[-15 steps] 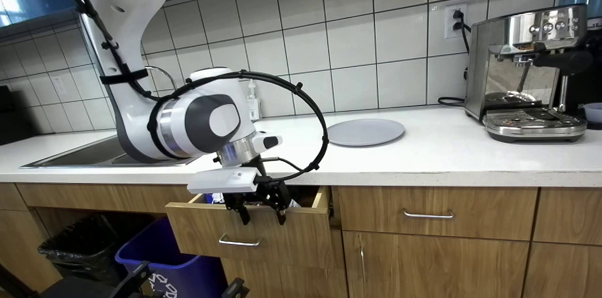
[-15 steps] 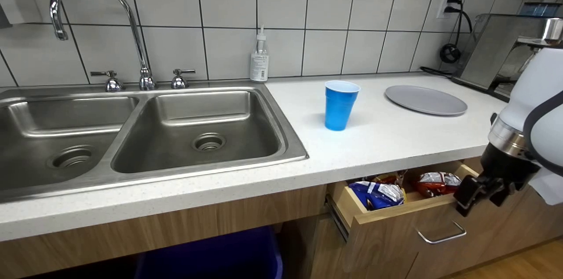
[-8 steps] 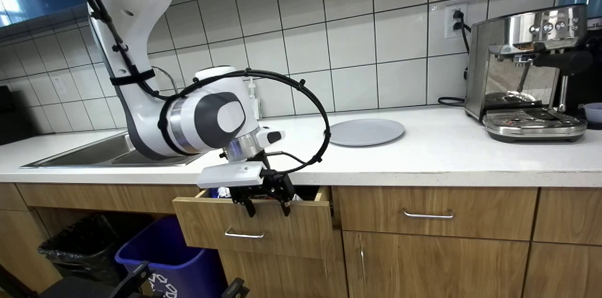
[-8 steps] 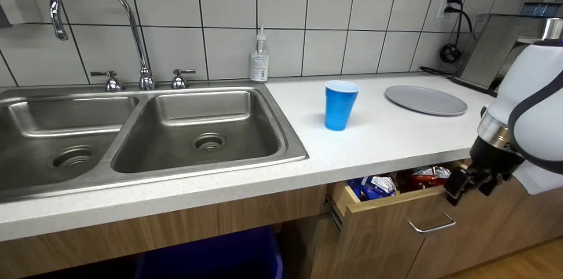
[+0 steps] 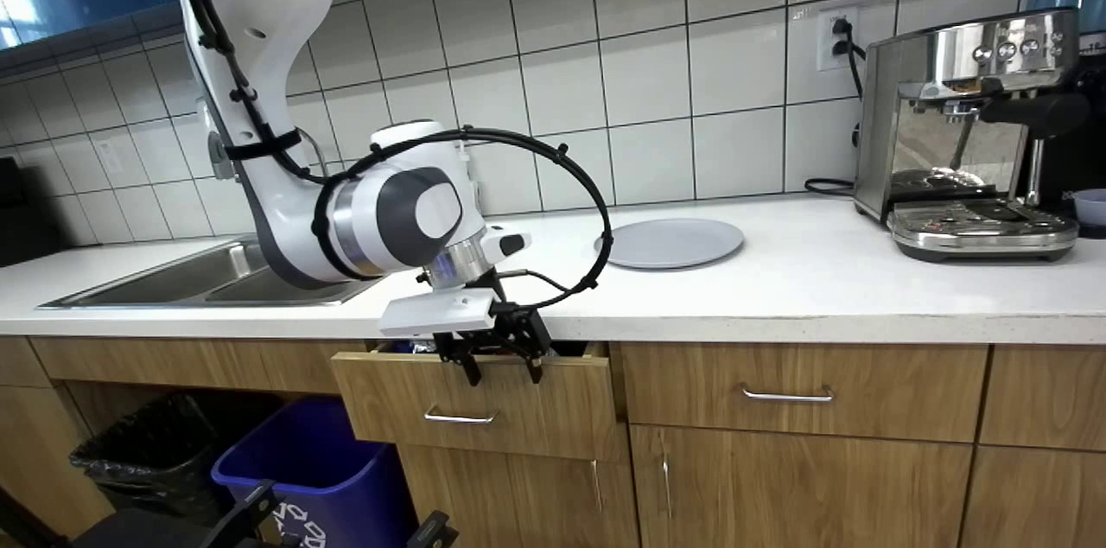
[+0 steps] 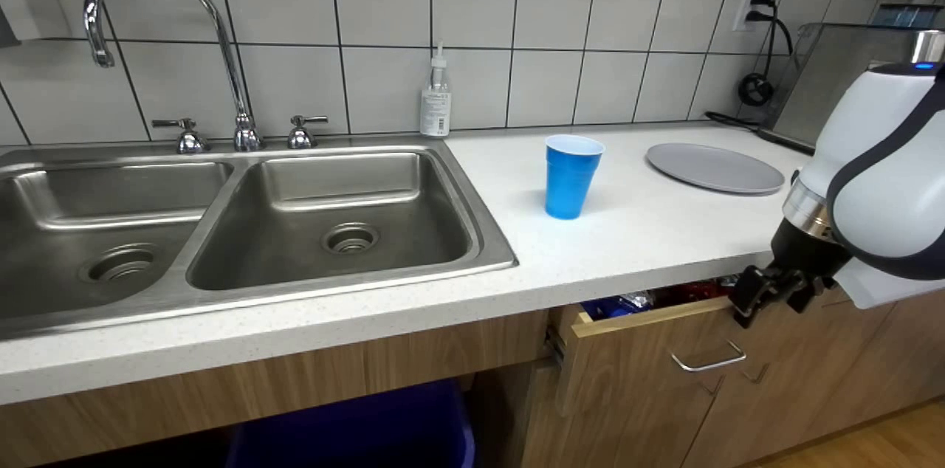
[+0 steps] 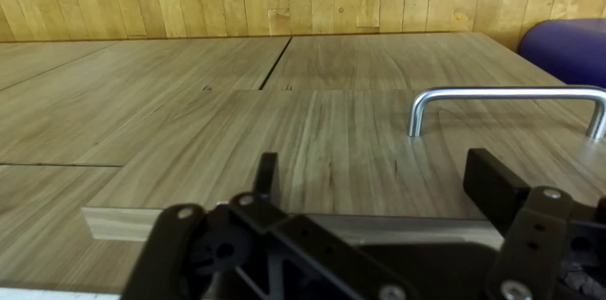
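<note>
- I've just watched the arm (image 5: 406, 211) and wooden drawer (image 5: 527, 417) shift; the drawer sits further in.
- White tabletop (image 5: 778, 289) across the frame's middle.
- That drawer, below centre, stands part-open, a blue packet (image 6: 607, 307) inside.
- Black hand (image 7: 374, 163) at its upper front edge, fingers spread wide; touching, I can't tell.
- Grey plate (image 6: 715, 167), right of centre.
- Blue cup (image 6: 570, 184), upright, left of it.

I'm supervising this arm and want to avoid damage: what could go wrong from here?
The open gripper hangs at the upper edge of the drawer without holding the handle, so a push could slip off.

The blue bag lies in the partly open drawer, close to the counter; it might catch under it if the drawer slides in.
</note>
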You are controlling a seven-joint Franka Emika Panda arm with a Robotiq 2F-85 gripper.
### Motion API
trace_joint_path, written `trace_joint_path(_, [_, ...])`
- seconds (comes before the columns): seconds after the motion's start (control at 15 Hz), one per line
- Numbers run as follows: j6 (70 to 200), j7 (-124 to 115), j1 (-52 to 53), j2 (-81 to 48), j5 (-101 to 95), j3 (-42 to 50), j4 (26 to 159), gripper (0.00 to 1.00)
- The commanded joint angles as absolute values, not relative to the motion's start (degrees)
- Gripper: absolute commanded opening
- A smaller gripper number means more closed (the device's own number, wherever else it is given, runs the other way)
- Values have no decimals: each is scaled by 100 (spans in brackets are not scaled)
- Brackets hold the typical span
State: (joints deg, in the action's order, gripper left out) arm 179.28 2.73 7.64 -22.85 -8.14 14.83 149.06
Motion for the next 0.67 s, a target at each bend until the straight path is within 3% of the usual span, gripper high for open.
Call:
trace_joint_path(0.0, [17920, 114, 762, -2428, -686, 1488, 14446, 100])
trace_joint_path(0.6, [17908, 103, 789, -2530, -688, 1529, 14162, 100])
